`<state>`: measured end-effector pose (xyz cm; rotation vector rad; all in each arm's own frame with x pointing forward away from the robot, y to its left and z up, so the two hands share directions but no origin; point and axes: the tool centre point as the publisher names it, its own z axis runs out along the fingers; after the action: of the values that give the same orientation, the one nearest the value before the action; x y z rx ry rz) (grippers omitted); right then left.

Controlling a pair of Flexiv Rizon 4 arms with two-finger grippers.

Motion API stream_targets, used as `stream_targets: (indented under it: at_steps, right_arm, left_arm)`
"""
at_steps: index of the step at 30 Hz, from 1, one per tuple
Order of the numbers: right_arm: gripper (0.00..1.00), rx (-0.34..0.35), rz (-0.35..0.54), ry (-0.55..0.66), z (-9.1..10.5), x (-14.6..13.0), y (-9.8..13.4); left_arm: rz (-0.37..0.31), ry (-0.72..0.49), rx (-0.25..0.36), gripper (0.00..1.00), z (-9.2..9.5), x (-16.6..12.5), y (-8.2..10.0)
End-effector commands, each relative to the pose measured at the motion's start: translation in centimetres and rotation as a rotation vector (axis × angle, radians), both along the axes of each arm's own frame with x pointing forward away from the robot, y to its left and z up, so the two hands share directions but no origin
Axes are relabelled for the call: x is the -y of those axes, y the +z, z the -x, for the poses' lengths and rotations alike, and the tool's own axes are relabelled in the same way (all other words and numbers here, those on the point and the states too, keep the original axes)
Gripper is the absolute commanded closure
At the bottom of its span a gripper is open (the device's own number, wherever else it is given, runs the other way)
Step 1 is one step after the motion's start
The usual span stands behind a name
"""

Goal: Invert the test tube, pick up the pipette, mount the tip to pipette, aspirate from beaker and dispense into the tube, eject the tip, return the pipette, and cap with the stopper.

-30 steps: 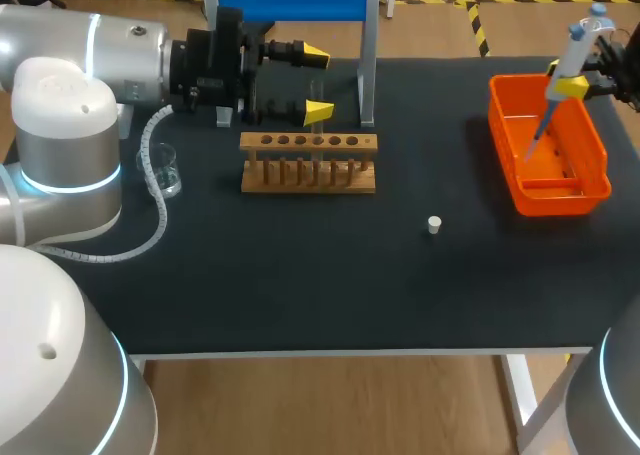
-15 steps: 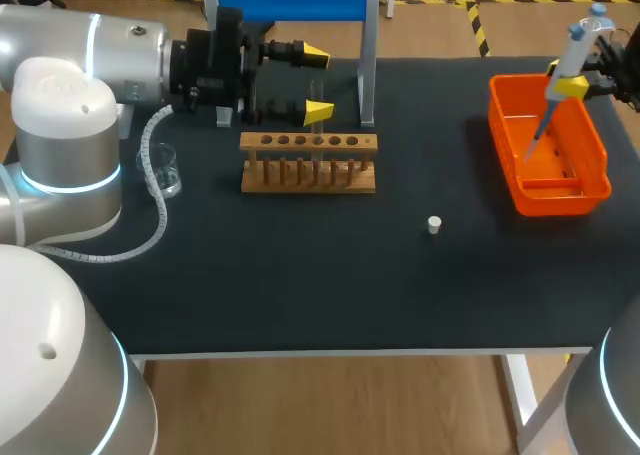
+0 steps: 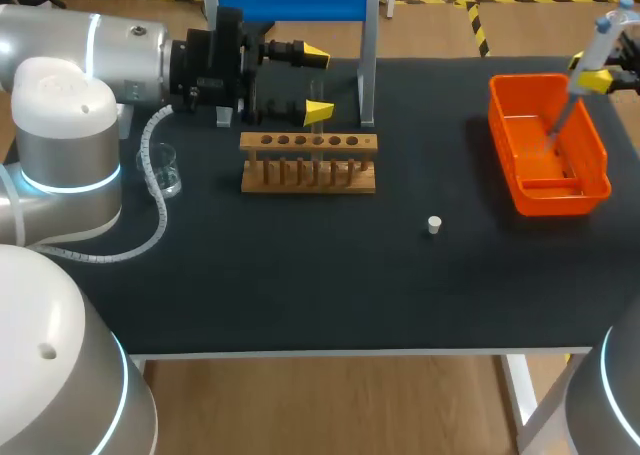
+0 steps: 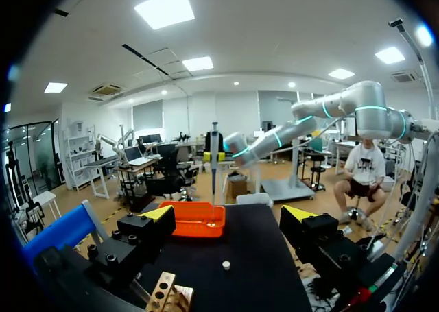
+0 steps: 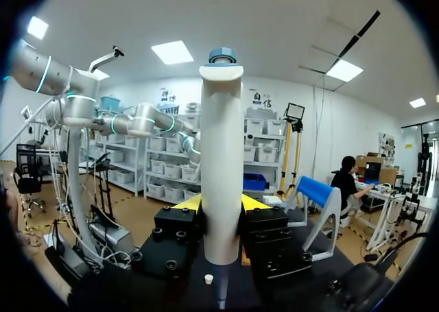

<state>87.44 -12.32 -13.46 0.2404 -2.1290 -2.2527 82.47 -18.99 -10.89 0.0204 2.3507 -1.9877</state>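
The pipette point(image 3: 591, 55) hangs tilted over the orange tray point(image 3: 509, 150), its thin lower end pointing down into it and its blue-capped top leaning out past the tray's far outer corner. The right hand point(image 3: 597, 78) grips it around the white body, one finger on each side, as the right wrist view shows plainly. Against the earlier pictures, the pipette and this hand have shifted toward the tray's outer side and a little higher; everything else lies as it did.

The white stopper point(image 3: 434, 225) stands on the dark counter point(image 3: 330, 275), apart from the tray, off its near inner corner. Further from the tray on that same side stands the wooden rack point(image 3: 308, 162), and well beyond the rack the glass beaker point(image 3: 160, 170). The left hand point(image 3: 317, 80) hangs just behind the rack, away from the tray, its fingers spread wide with nothing between them.

In the head view the right hand is nearly all cut off at the edge, with only the yellow tips and part of the black fingers showing. The pipette's lower end is too thin to tell whether a tip is fitted. The beaker sits partly behind the left arm's coiled cable point(image 3: 152, 190). Whether a tube stands in the rack cannot be made out.
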Motion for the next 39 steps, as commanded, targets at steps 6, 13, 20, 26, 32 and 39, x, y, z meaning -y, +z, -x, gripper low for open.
stream_targets:
  at_steps: [6, 13, 20, 26, 32, 39]
  right_arm:
    - [1.0, 0.015, -0.001, 0.053, -1.2, 3.7, -0.3]
    - [1.0, 0.027, -0.006, 0.091, -1.7, 4.5, -1.0]
    - [1.0, 0.029, 0.003, 0.112, -2.4, 4.4, -2.1]
    - [1.0, 0.03, 0.01, 0.117, -2.8, 4.3, -2.8]
    - [1.0, 0.037, 0.035, 0.094, -3.1, 4.4, -3.3]
    - [1.0, 0.02, 0.023, 0.078, -3.3, 4.5, -3.6]
  left_arm:
    - [0.003, 0.004, 0.002, 0.0, 0.0, 0.1, -0.1]
    - [0.003, 0.004, 0.002, 0.0, 0.0, 0.1, -0.1]
    - [0.003, 0.004, 0.002, 0.0, 0.0, 0.1, -0.1]
    - [0.003, 0.004, 0.002, 0.0, 0.0, 0.1, -0.1]
    - [0.003, 0.004, 0.002, 0.0, 0.0, 0.1, -0.1]
    - [0.003, 0.004, 0.002, 0.0, 0.0, 0.1, -0.1]
